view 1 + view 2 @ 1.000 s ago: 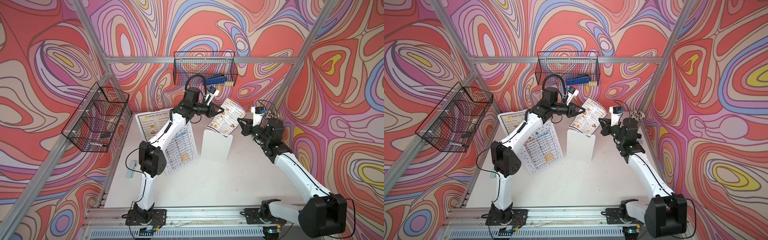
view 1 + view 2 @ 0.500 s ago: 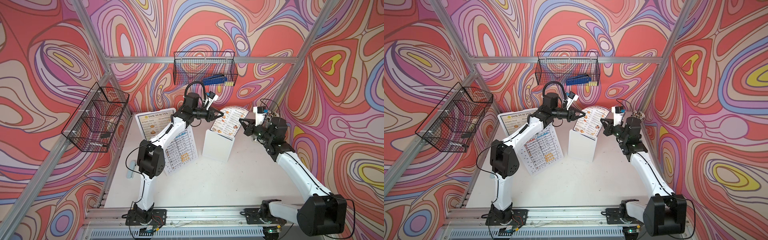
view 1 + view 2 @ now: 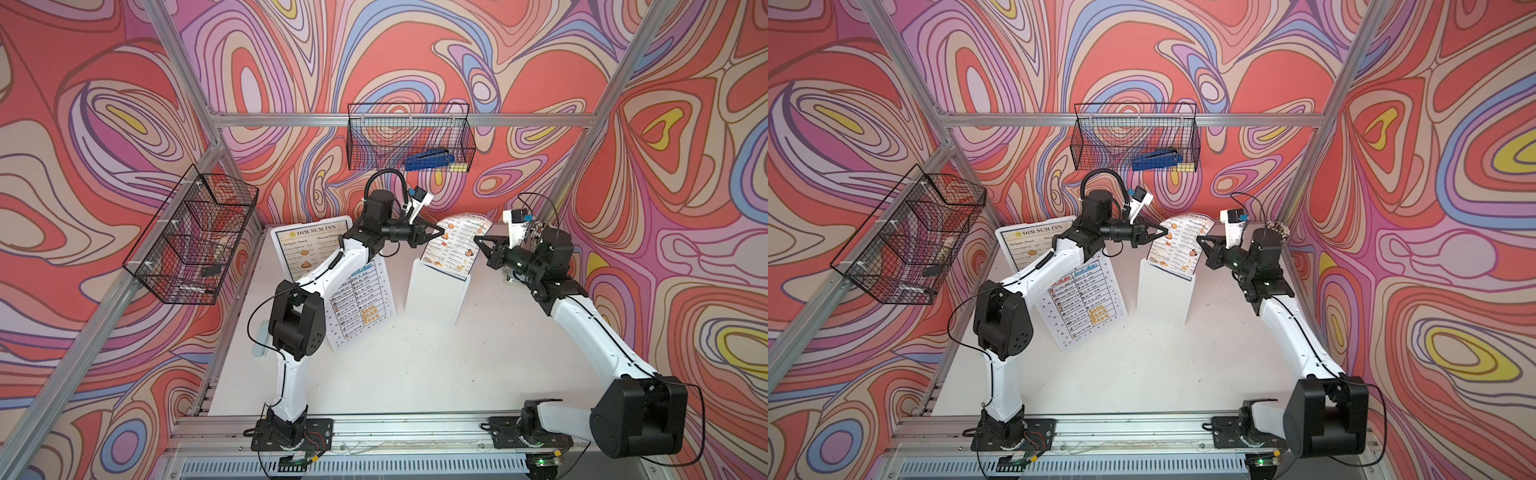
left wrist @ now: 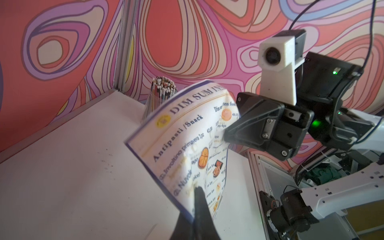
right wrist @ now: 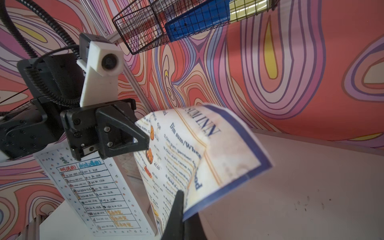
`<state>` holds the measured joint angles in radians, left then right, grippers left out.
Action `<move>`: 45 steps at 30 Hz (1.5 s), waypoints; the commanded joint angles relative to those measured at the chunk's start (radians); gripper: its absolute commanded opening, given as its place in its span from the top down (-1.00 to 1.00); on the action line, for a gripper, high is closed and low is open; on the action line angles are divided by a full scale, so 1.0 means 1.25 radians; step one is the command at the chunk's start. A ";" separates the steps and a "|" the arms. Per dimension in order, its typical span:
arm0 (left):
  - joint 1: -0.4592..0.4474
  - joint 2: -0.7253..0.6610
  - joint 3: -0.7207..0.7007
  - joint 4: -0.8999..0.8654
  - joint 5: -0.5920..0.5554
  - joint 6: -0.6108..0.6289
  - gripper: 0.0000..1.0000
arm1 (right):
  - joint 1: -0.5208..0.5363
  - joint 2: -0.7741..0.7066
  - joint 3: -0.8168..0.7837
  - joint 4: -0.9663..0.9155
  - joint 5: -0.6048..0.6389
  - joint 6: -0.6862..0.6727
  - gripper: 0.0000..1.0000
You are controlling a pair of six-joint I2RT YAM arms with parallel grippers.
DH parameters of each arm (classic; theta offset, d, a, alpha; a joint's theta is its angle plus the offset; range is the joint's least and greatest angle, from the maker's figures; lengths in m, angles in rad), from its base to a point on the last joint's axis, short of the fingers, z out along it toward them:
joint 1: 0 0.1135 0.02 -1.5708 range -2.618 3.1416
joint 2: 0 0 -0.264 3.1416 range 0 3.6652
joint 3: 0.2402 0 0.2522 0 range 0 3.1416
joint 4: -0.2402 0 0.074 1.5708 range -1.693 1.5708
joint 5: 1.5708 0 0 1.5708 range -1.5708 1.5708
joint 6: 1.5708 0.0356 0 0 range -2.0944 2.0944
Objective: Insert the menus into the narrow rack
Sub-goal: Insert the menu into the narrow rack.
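Partly hidden: the big menu (image 3: 305,245) sits behind the left arm, and only its title and one column are readable. The white menu (image 3: 363,305) is beside it, one corner under the same arm. The small menu (image 3: 457,245) is upright and bowed, its lower edge behind the front wall of the rack (image 3: 434,297); how deep it goes can't be seen. The left pincer (image 3: 439,230) is clamped on one side edge, the right pincer (image 3: 477,240) on the opposite edge. In the wrist views the paper is blurred and the fine print unreadable. The cup of sticks (image 4: 163,93) is in the far corner, mostly behind the right arm in both top views. The rack stands on the surface (image 3: 415,365). The back basket (image 3: 409,141) holds a blue tool (image 3: 430,160) and a yellow item (image 3: 457,167). The side basket (image 3: 191,237) holds a dark item (image 3: 211,271), too small to identify.
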<state>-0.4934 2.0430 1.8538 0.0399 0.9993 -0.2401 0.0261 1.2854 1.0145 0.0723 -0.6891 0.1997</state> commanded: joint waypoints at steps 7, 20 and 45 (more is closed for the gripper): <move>-0.003 -0.041 -0.049 0.019 0.019 0.024 0.37 | 0.006 0.001 0.042 -0.054 -0.019 -0.047 1.00; 0.009 -0.089 -0.011 -0.096 -0.112 0.078 -0.99 | 0.036 -0.011 0.025 -0.115 -0.053 -0.132 1.00; 0.009 -0.344 -0.214 -0.029 -0.158 0.088 -0.99 | 0.038 -0.066 0.249 -0.382 0.218 -0.006 0.09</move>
<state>-0.4892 1.6539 1.5932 -0.0326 0.8028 -0.1486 0.0673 1.1629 1.2221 -0.2611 -0.5117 0.1471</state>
